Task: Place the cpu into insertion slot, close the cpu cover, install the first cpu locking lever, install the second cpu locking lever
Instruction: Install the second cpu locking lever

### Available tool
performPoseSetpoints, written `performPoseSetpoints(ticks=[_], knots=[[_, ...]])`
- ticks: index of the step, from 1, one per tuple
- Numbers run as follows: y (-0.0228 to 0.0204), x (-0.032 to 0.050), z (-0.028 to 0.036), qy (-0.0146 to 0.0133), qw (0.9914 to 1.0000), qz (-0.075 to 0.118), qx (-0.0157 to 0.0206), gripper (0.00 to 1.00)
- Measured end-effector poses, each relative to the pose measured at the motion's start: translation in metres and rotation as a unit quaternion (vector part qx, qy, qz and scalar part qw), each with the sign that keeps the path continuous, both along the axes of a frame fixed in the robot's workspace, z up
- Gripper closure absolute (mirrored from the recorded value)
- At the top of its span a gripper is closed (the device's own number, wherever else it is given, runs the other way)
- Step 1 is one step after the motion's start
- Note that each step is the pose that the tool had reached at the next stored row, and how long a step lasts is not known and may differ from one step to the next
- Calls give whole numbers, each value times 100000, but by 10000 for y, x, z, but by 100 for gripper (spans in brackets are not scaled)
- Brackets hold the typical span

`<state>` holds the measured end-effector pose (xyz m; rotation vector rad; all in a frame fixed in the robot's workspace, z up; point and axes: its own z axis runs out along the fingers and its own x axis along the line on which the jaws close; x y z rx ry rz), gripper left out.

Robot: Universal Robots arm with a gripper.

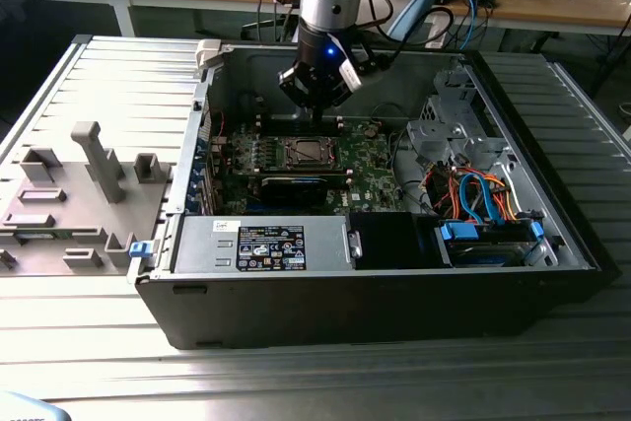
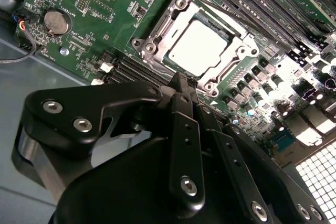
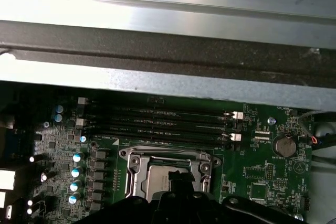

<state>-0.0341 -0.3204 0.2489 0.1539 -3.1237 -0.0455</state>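
In the insertion slot (image 2: pixel 197 51) on the green board, the cpu (image 2: pixel 198 47) already lies flat, with the cpu cover (image 2: pixel 234 60) framing it and seemingly down. The tool (image 2: pixel 180 80) hangs just above the socket's edge, fingers pressed together, holding nothing.

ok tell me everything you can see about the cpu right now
The cpu is a small flat square chip with a pale silvery-grey metal top. It lies flat in the insertion slot on the green motherboard, with the silvery cpu cover closed around its edges so its top shows through the window. The gripper hangs just beside the socket; no contact with the chip shows. In the first wrist view the gripper partly hides it.
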Motion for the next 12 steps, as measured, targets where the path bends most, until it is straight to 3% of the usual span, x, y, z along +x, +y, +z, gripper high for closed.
performPoseSetpoints(ticks=[12], knots=[[-138,0,0,0,100000,-9,0,89]])
